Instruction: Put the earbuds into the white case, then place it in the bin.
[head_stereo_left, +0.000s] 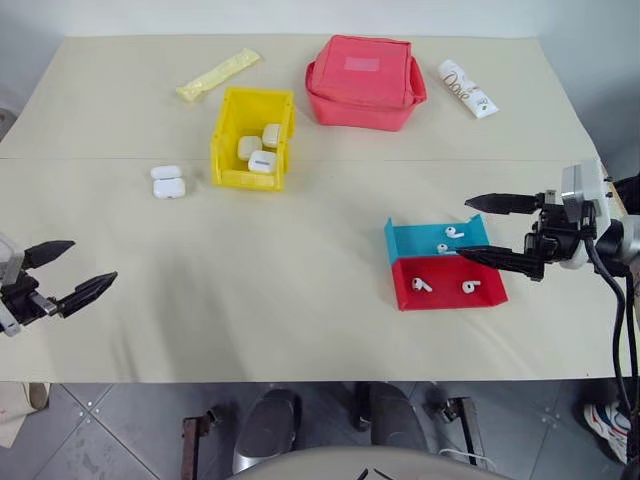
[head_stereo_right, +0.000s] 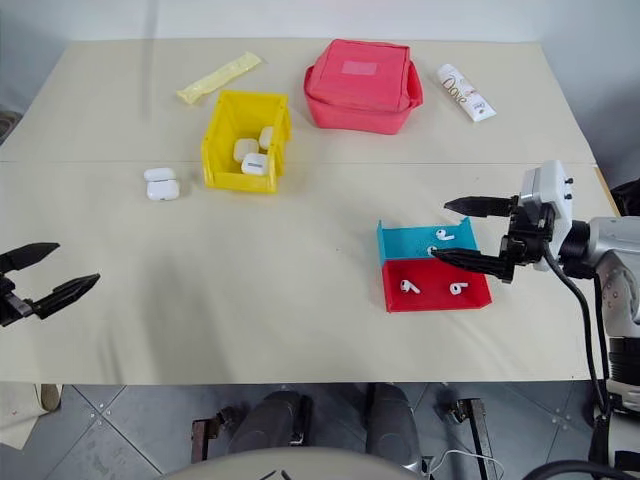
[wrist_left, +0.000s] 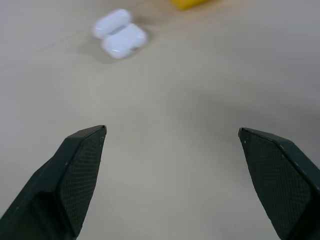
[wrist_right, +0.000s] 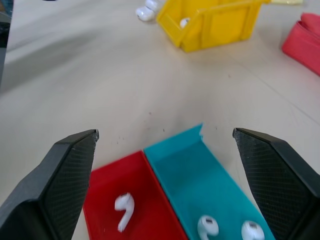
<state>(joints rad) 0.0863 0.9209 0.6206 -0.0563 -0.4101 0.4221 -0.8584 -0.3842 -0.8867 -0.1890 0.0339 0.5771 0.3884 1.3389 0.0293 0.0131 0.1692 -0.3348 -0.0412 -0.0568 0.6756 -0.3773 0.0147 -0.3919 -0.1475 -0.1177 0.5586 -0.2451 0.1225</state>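
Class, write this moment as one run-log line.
left gripper: open, empty | right gripper: open over trays | earbuds: in trays | white case: open, beside bin

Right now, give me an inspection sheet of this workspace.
Surface: beige table, level.
Job's things: white case open on the table beside the yellow bin, which holds three closed cases; two earbuds in the blue tray, two in the red tray.
Clutter: red pouch, yellow packet, white tube.
Grippers: left gripper and right gripper both empty, jaws open.
Cables: black cable along the right arm.
Surroundings: grey tiled floor.
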